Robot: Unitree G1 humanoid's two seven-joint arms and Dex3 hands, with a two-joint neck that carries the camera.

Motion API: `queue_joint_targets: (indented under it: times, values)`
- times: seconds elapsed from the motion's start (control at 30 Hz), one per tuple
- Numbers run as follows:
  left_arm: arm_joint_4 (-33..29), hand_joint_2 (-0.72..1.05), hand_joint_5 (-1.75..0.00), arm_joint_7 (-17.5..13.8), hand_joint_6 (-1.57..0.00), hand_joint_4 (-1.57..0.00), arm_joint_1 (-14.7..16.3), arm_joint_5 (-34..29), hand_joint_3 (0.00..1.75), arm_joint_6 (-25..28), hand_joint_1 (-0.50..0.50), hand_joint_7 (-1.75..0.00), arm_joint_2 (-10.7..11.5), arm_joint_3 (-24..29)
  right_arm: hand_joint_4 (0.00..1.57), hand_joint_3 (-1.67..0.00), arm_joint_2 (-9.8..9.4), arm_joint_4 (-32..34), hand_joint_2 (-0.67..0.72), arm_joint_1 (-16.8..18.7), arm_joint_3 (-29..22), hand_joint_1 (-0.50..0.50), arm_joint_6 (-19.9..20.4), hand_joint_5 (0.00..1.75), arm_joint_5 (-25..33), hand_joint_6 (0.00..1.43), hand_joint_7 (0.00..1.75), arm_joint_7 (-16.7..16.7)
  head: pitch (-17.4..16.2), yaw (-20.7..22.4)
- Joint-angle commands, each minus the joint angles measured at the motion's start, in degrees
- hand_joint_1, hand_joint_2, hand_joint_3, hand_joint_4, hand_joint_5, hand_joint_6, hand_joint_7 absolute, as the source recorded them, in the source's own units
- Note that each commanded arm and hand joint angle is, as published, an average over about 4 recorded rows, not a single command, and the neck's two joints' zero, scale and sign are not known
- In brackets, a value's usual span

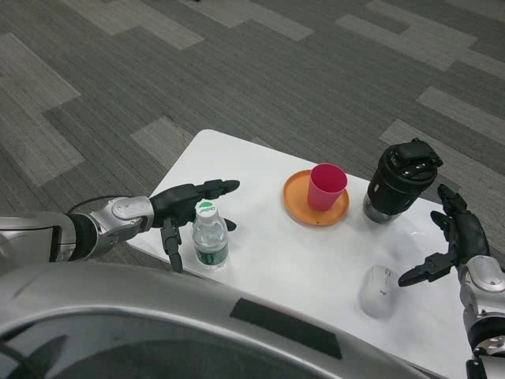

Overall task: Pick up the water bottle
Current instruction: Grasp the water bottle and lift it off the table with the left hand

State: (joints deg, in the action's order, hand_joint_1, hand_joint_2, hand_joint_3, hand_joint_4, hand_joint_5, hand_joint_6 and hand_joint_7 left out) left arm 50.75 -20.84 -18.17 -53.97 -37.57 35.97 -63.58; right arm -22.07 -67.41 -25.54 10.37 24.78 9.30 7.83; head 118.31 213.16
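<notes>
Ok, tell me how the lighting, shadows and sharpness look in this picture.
Head view: soft, even light; only faint shadows under the water bottle, red cup and mouse; no harsh glare on the white table; the left hand and table things sharp; lines bend slightly toward the edges.

Pink cup [327,185] on orange plate [298,204], black mug [398,181], mouse [379,290].

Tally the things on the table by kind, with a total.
Water bottle: 1
Pink cup: 1
Orange plate: 1
Black tumbler: 1
White mouse: 1
Total: 5
</notes>
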Motion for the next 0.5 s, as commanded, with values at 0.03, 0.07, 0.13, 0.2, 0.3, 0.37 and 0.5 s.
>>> queue_joint_targets:
  times: [0.03, 0.07, 0.13, 0.2, 0.3, 0.37, 0.5]
  values:
    - [0.27, -0.28, 0.0, -0.08, -0.05, -0.04, -0.95, -0.31, 0.0, 0.3, 0.5, 0.0, -0.42, -0.23, 0.03, -0.16, -0.08, 0.0, 0.53, -1.62, 0.36, -0.21, -0.25, 0.58, 0.37, 0.0, 0.0, 0.08, -0.07, 0.12]
    - [0.31, -0.28, 0.0, -0.08, -0.05, -0.04, -0.93, -0.33, 0.02, 0.3, 0.5, 0.0, -0.64, -0.25, 0.03, -0.16, -0.08, 0.04, 0.53, -1.62, 0.4, -0.21, -0.25, 0.58, 0.34, 0.0, 0.0, 0.08, -0.05, 0.08]
    - [0.44, -0.28, 0.0, -0.06, -0.05, -0.04, -0.93, -0.37, 0.07, 0.3, 0.5, 0.0, -1.03, -0.43, 0.03, -0.16, -0.06, 0.13, 0.53, -1.62, 0.44, -0.21, -0.25, 0.58, 0.32, 0.0, 0.0, 0.08, -0.05, 0.08]
    - [0.6, -0.28, 0.0, -0.01, -0.05, -0.04, -0.97, -0.42, 0.09, 0.3, 0.5, 0.0, -1.28, -0.72, 0.03, -0.16, -0.01, 0.17, 0.53, -1.62, 0.44, -0.21, -0.25, 0.58, 0.34, 0.0, 0.0, 0.08, -0.06, -0.08]
    - [1.06, -0.28, 0.0, 0.1, -0.05, -0.03, -1.21, -0.44, 0.07, 0.3, 0.5, 0.0, -1.87, -1.16, 0.03, -0.16, -0.01, 0.39, 0.53, -1.57, 0.4, -0.21, -0.25, 0.58, 0.37, 0.0, 0.02, 0.12, -0.12, -0.26]
    - [1.59, -0.28, 0.0, 0.23, -0.05, -0.01, -1.35, -0.48, 0.07, 0.3, 0.5, 0.0, -2.42, -1.26, 0.03, -0.16, -0.01, 0.55, 0.53, -1.51, 0.36, -0.21, -0.25, 0.58, 0.37, 0.0, 0.0, 0.17, -0.01, -0.46]
    - [3.78, -0.28, 0.0, 0.89, -0.05, 0.0, -1.57, -1.19, 0.04, 0.3, 0.5, 0.0, -4.07, -1.07, 0.03, -0.16, -0.08, 0.79, 0.53, -1.22, 0.36, -0.21, -0.25, 0.58, 0.37, 0.0, 0.0, 0.21, 0.19, -0.71]
